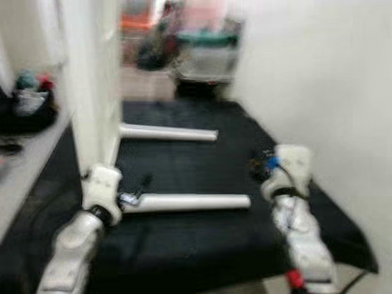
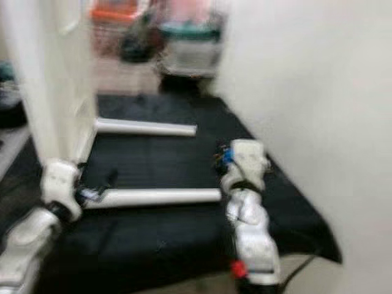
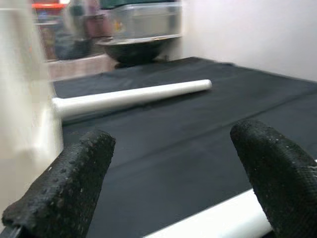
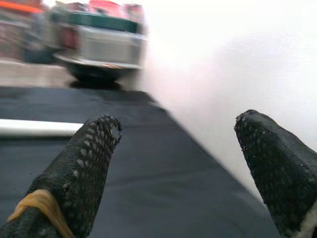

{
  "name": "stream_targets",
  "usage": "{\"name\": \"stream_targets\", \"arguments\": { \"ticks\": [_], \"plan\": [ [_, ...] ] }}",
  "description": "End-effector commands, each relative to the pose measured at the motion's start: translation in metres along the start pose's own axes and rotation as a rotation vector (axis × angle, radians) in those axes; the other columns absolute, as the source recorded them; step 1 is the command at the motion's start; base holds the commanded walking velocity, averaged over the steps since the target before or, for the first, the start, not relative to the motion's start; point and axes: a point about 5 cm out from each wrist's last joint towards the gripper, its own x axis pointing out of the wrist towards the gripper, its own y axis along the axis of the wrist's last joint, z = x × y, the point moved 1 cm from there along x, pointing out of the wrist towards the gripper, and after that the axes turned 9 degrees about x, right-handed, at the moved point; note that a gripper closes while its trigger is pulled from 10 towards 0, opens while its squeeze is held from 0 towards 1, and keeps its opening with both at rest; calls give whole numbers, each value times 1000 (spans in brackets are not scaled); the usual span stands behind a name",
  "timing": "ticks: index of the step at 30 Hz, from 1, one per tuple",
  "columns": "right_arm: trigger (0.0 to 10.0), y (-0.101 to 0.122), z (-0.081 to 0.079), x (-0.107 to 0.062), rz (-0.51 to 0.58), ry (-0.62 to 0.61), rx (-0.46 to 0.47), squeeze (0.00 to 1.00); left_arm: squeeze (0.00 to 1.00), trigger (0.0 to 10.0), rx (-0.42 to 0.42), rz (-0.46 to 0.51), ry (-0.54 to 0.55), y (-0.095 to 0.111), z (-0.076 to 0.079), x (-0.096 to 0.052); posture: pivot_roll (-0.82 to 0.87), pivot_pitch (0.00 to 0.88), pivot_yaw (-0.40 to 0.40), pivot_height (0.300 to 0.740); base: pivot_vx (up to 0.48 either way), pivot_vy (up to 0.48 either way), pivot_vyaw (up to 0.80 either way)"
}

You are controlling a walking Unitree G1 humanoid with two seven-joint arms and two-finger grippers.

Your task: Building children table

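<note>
Right now I see the white tabletop [image 1: 92, 92] standing on edge on the black mat [image 1: 184, 245], probably so its legs can be screwed in sideways: the far leg [image 1: 168, 132] and the near leg [image 1: 193, 201] both lie level, pointing away from it. My left gripper [image 3: 168, 188] sits by the near leg's base, fingers [image 3: 64, 183] spread wide and holding nothing, the leg just beside one pad. My right gripper [image 4: 183, 168] hovers over the mat near the wall [image 1: 331, 79], also spread and empty.
</note>
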Motion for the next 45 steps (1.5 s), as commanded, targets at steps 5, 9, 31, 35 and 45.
{"name": "stream_targets", "arguments": {
  "ticks": [5,9,31,35,45],
  "plan": [
    [10000,-7,6,-2,-18,-21,-17,0,0,10000,-17,8,-46,1,10,1,79,0,-100,740,0,0,-333],
    [10000,-8,8,-3,-21,-29,-37,0,0,10000,-4,-8,-48,-1,10,1,78,0,-98,740,0,0,0],
    [10000,0,8,6,13,-13,-96,0,0,10000,70,-98,19,-15,-2,2,77,0,-103,740,0,0,0],
    [10000,1,8,6,11,4,-80,0,0,10000,122,-188,191,-27,-29,1,74,0,-105,740,0,0,0],
    [10000,5,-55,1,-29,406,9,0,0,10000,145,-175,362,-20,-56,-2,95,0,-115,740,0,0,0]
  ]
}}
